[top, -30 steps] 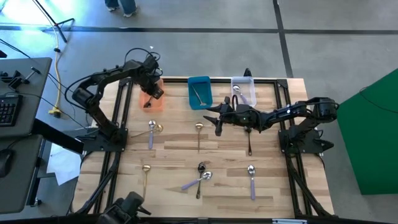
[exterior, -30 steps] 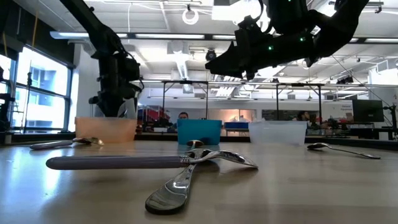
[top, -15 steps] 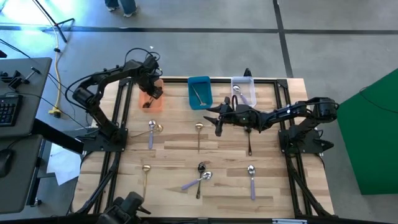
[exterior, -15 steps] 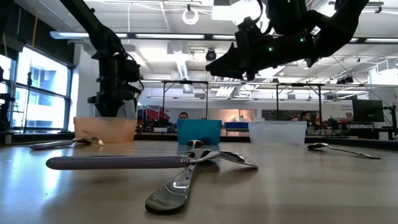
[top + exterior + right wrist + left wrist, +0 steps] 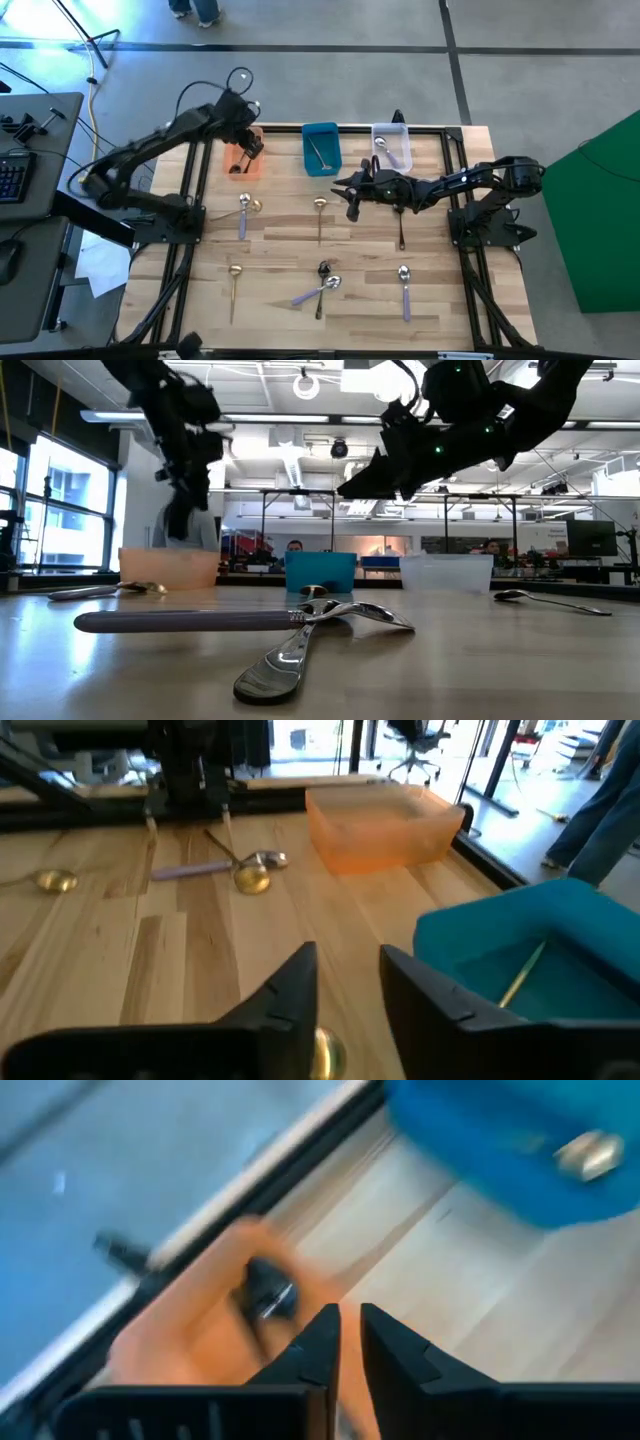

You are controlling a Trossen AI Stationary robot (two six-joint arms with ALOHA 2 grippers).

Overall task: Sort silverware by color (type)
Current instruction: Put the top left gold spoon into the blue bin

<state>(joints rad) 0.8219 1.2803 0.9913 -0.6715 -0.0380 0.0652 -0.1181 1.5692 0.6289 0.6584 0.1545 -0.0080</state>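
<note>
Now my left hand (image 5: 250,148) has lifted a little but is still above the orange bin (image 5: 243,158), with the whole left arm stretched out flatter than it was half a second ago, when it was bent tightly over that bin. Its fingers are nearly closed and hold nothing, and in the left wrist view a dark spoon (image 5: 268,1295) lies inside the bin, so I judge that piece delivered and the hand released. My right hand (image 5: 350,194) has barely shifted; it hovers above the desk (image 5: 280,245) just in front of the teal bin (image 5: 321,148), fingers apart and empty, with a gold spoon (image 5: 320,212) on the wood just beside and below it. That looks like my next pick, and the teal bin already holds a thin gold piece (image 5: 522,976). The clear bin (image 5: 392,146) holds a lavender-handled spoon (image 5: 381,146). Much remains on the desk: a crossed gold and lavender pair (image 5: 245,209) near the left arm's base, another gold spoon (image 5: 234,282), a crossed dark and lavender pair (image 5: 323,282), a dark spoon (image 5: 401,232) under my right arm, and a lavender one (image 5: 404,285) at the front right. So the sorting is well short of half done.
</note>
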